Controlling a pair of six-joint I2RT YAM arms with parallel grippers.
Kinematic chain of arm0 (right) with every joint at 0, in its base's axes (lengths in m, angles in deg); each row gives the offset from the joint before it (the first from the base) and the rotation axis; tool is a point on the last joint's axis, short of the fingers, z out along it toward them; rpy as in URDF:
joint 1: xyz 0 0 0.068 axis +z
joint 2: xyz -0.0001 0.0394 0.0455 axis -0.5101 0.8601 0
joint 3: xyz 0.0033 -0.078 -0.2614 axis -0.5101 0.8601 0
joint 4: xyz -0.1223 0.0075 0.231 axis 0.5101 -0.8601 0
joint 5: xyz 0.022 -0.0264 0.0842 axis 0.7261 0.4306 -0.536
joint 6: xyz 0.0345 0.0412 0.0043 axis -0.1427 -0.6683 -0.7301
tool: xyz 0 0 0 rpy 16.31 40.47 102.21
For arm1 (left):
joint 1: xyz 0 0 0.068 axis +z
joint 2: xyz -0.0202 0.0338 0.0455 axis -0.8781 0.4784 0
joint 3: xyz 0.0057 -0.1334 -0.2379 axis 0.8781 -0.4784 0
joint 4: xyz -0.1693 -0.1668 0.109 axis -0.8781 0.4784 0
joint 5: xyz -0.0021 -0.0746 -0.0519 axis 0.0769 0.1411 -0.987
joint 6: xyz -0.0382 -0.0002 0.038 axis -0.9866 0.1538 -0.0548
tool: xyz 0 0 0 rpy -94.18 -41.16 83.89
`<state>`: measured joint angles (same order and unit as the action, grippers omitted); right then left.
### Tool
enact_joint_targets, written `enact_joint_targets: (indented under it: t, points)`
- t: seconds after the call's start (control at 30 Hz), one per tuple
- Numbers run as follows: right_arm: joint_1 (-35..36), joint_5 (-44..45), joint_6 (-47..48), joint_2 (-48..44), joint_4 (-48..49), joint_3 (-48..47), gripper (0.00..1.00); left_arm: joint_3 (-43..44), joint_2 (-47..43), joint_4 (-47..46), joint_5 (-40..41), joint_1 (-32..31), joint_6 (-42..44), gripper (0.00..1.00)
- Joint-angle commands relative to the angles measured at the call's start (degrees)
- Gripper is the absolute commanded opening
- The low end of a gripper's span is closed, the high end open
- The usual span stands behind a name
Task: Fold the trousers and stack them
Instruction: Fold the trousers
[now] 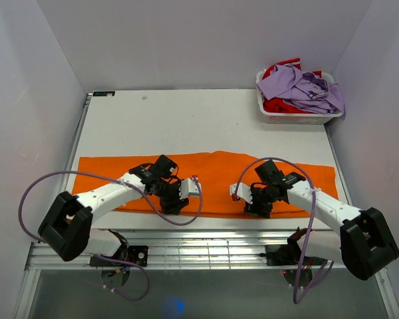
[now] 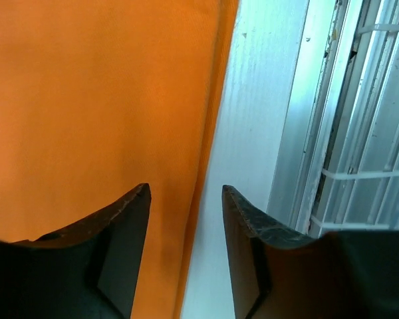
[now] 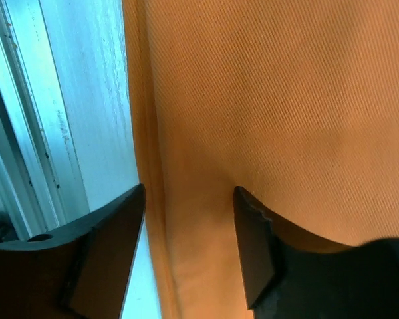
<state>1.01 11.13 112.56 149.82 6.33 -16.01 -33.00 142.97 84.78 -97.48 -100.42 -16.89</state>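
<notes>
We see a flat white rectangular table (image 1: 186,119) boxed in by plain pale grey walls (image 1: 206,40) on three sides, evenly lit. A slatted silver metal rack (image 1: 206,249) runs along its near edge, and a white plastic basket (image 1: 296,119) sits at its far right corner.

right gripper (image 3: 189,189) jaws apart above trousers (image 3: 286,100) edge; white table (image 3: 100,100) strip at left.
</notes>
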Motion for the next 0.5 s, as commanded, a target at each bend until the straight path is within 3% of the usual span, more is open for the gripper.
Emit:
enact_joint_targets:
  t: [0.0, 0.13, 0.23, 0.33, 0.47]
  points:
    - [0.1, 0.9, 0.6, -4.8, -6.3, -4.3, 0.69, 2.8, -10.5, 4.3, -1.5, 4.0, -2.1, 0.61]
    - [0.0, 0.6, -2.8, -6.3, -5.8, -8.8, 0.77, 8.8, -13.1, 4.3, -1.7, 16.7, -7.1, 0.67]
    - [0.0, 0.9, -7.5, -1.4, -2.8, -13.7, 0.79, 17.4, -7.9, 3.6, -3.0, 22.7, -13.0, 0.71]
    - [-0.2, 1.1, -13.7, 6.1, 1.4, -18.5, 0.77, 27.5, 1.0, 3.3, -8.1, 24.7, -18.4, 0.71]
    - [-1.0, 0.3, -19.4, 15.2, 3.8, -28.7, 0.70, 35.0, 10.6, -8.1, -18.7, 24.7, -27.5, 0.71]
